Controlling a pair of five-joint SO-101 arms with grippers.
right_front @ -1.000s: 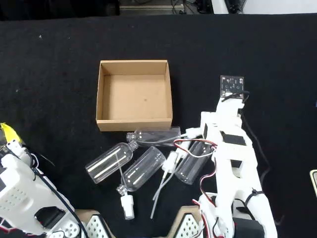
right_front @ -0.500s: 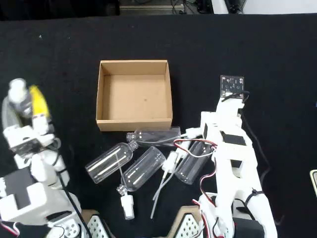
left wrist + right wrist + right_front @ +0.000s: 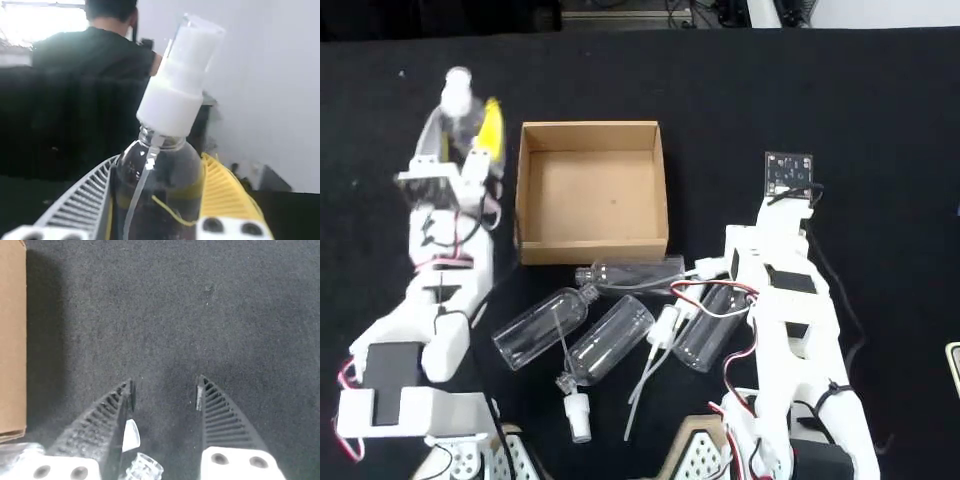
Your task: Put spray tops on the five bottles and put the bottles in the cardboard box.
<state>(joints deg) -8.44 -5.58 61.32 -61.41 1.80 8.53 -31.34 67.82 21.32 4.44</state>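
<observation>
Looking down on a black cloth table (image 3: pixel 860 90), with the cardboard box (image 3: pixel 590 250) open-topped near the middle and holding no bottle yet. Clenching the left gripper (image 3: pixel 466 128) on a capped bottle (image 3: pixel 160 185), white ribbed finger on one side and yellow finger (image 3: pixel 225 200) on the other, pinching the clear body just below the spray top (image 3: pixel 177 95) and letting the neck poke out past the fingertips. Hanging that bottle just beside the box's left wall, outside the opening rather than over it. Holding the right gripper (image 3: pixel 165 385) low over bare cloth near a corner of the box, fingers spread and grasping nothing, with a bare bottle neck (image 3: pixel 144 466) close under its base. Showing four uncapped bottles (image 3: pixel 540 325) clustered in front of the box, one along the near wall, one partly beneath the right arm (image 3: pixel 785 300), with loose spray tops (image 3: pixel 578 415) and their thin tubes scattered among them. Judging the carry into the box as the step in hand. Risking a clipped wall if swinging across too low; risking a bounce or roll-out if releasing from too high; risking a popped top if the cap is only pushed on, not screwed tight, which cannot be told here. Risking, too, a scatter of rolling bottles and tubes should the right arm shift over them.
</observation>
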